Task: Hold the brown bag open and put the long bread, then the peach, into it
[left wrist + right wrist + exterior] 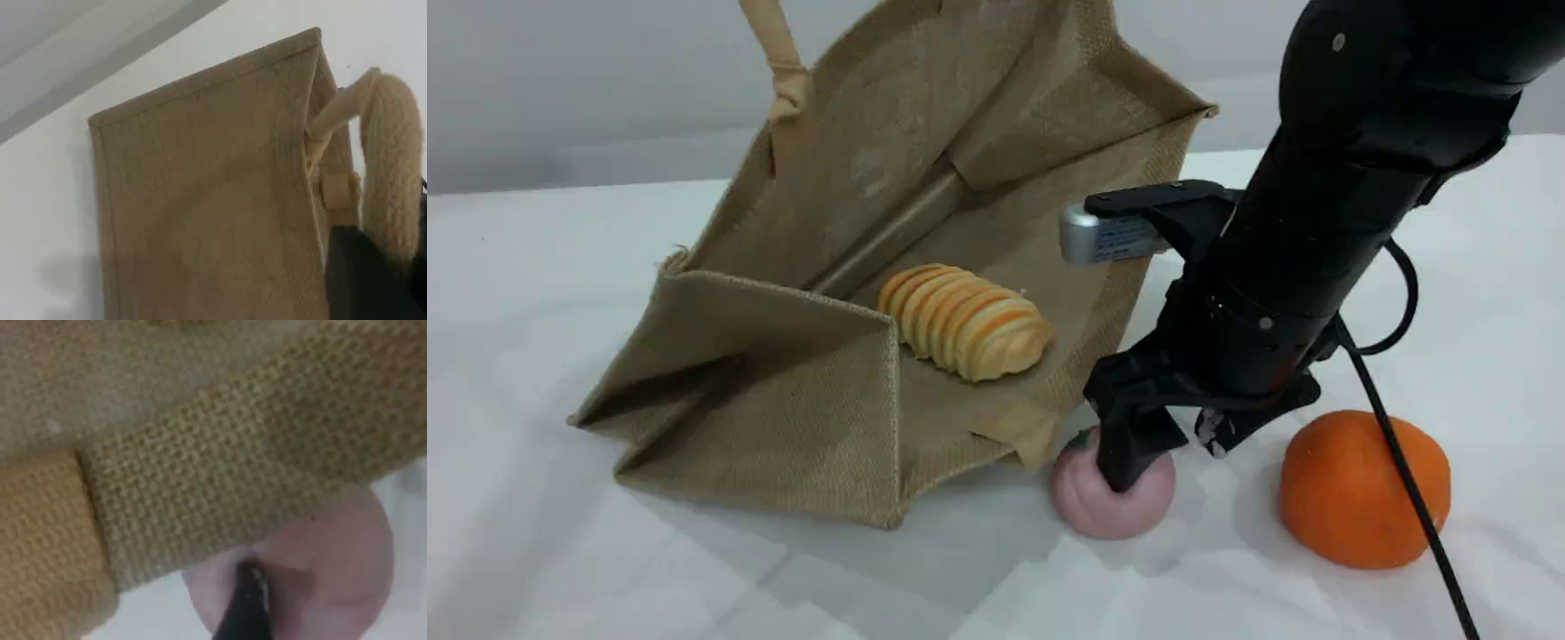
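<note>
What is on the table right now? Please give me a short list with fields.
bag: brown bag lying open on its side, one handle lifted by the shut left claw
bread: long bread inside the bag
peach: peach on the table by the bag's mouth
right claw: right claw open, down over the peach
other: orange to the right
</note>
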